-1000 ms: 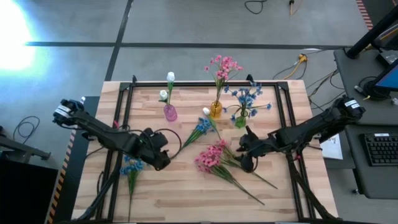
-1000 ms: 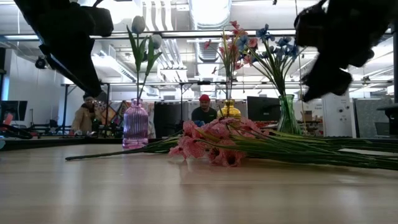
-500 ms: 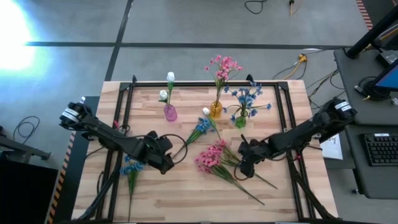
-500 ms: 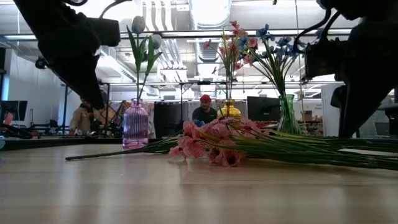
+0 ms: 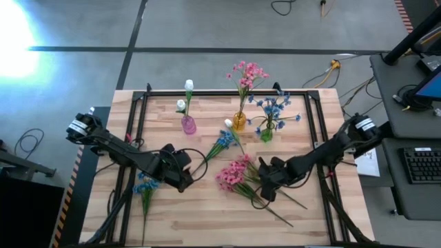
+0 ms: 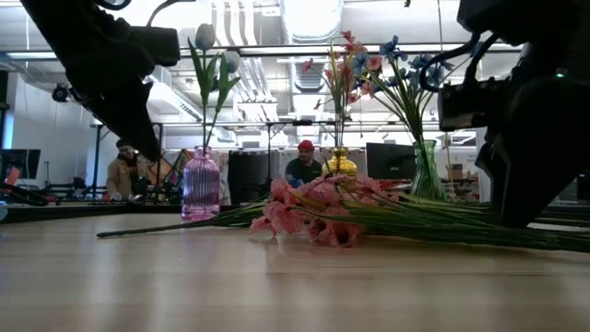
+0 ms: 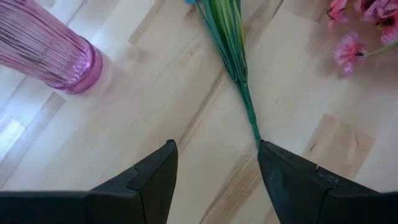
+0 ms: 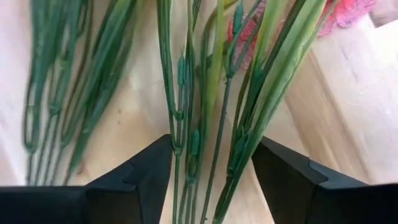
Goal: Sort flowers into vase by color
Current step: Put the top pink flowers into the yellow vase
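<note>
Loose pink flowers lie on the table, their green stems running toward the near right. My right gripper is low over these stems, open, and in the right wrist view several stems pass between its fingers. A loose blue flower lies near the middle. Its stem end is below one fingertip of my open left gripper, which hangs well above the table. Another blue flower lies near the left. My right gripper's open fingers stand on either side of the pink flowers' stems, coming from above; I cannot tell whether they touch the stems. My left gripper's fingertip is well above the blue flower's stem end; it does not touch it.
At the far side stand a pink vase with white buds, a yellow vase with pink flowers and a green vase with blue flowers. A black frame borders the table. People sit in the room behind.
My right gripper has moved toward the table's near edge and a little left, and has come down over the pink flowers' stems. The flowers have stayed where they were.
</note>
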`<state>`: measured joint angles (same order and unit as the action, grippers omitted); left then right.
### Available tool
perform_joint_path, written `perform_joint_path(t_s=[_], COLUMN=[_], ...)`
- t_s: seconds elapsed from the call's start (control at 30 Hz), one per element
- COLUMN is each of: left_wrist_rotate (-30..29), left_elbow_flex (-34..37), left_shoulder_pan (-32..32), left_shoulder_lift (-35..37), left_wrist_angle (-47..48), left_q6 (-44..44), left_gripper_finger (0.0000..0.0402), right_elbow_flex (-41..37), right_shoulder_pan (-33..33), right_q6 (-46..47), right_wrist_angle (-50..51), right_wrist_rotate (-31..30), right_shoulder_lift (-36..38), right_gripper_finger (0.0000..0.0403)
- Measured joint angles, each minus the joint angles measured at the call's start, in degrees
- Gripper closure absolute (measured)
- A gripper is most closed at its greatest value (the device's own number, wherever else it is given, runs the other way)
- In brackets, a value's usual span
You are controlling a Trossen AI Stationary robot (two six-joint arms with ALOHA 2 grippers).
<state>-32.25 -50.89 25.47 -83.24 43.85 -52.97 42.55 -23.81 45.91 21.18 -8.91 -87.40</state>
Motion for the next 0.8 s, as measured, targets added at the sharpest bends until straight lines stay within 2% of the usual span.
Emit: perform_joint_path(t_s=[0.13, 0.43, 0.67, 0.8], left_wrist_rotate=[-1.3, -1.7, -1.7, -1.7], left_elbow_flex=[0.0, 0.0, 0.0, 0.0], left_shoulder_pan=[0.0, 0.0, 0.0, 0.0], left_shoulder_lift=[0.0, 0.0, 0.0, 0.0], left_wrist_angle=[-0.3, -2.1, -2.5, -2.6], left_q6=[0.0, 0.9, 1.4, 1.5], left_gripper_finger=[0.0193, 0.0193, 0.0193, 0.0193], right_elbow_flex=[0.5, 0.4, 0.8, 4.2], right_shoulder_pan=[0.4, 0.5, 0.5, 0.5], right_q6=[0.1, 0.2, 4.1, 4.0], right_wrist_angle=[1.8, 3.6, 12.1, 16.4], right_wrist_rotate=[-1.3, -1.6, -1.0, -1.0], right_shoulder_lift=[-1.6, 0.5, 8.7, 13.7], right_gripper_finger=[0.0240, 0.0381, 0.0385, 0.0386])
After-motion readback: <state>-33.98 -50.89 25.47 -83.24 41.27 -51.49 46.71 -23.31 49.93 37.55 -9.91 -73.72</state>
